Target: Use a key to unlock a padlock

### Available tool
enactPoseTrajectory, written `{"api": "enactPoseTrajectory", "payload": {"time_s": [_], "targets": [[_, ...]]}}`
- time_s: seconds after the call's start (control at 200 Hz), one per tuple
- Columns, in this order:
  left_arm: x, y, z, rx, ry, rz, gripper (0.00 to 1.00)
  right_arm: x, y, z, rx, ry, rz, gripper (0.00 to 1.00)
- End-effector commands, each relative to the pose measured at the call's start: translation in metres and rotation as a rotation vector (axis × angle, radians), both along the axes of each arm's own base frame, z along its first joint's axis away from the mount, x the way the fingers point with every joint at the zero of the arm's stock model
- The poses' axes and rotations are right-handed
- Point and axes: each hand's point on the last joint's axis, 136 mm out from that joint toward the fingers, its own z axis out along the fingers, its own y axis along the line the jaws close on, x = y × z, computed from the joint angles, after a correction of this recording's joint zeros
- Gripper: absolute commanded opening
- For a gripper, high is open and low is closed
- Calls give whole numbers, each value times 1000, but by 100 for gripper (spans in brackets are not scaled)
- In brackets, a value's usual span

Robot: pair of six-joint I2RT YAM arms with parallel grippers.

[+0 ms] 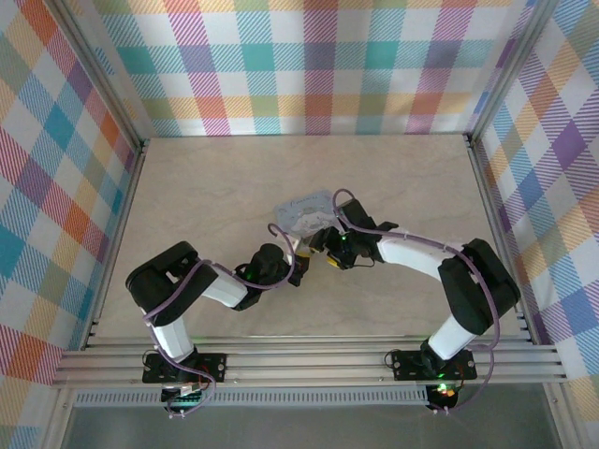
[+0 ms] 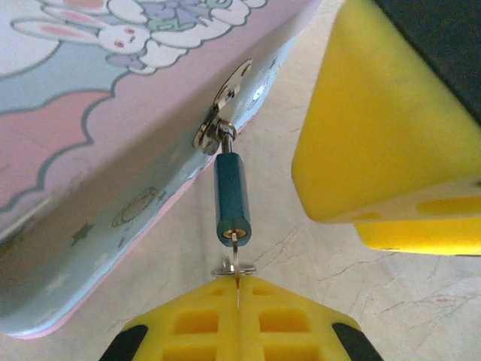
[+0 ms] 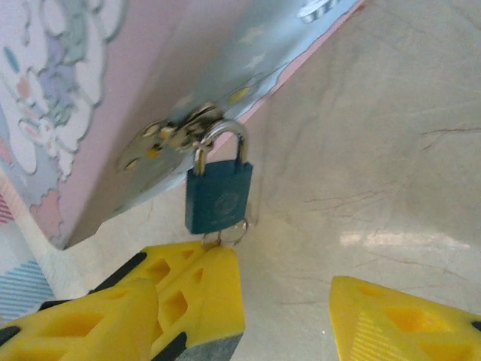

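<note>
Pale marble-look table (image 1: 215,178) inside plaid walls (image 1: 56,140): the cartoon tin box (image 2: 90,150) lies mid-table, and the padlock (image 2: 232,195) hangs from its hasp (image 2: 225,98). The left gripper (image 2: 237,289) is clenched on the key (image 2: 235,252), whose tip sits in the padlock's underside. The right gripper (image 1: 326,254) hovers just beside, fingers spread and empty.

tin box (image 1: 304,211) mid-table; far tabletop (image 1: 215,173) bare
</note>
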Motion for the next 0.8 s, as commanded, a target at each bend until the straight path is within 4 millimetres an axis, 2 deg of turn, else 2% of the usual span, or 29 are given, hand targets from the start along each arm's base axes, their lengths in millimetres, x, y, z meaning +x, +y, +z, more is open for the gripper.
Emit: {"api": "enactPoseTrajectory", "payload": {"time_s": [0.0, 0.295, 0.585, 0.795], "targets": [[-4, -4, -2, -130, 80, 13, 0, 18, 7, 12, 88, -67, -89, 61], [3, 0, -2, -273, 157, 39, 0, 25, 18, -10, 143, -53, -108, 60], [7, 2, 10, -307, 166, 21, 0, 24, 10, -27, 71, -63, -99, 58], [5, -1, 13, -323, 176, -5, 0, 27, 13, -32, 57, -73, -92, 54]]}}
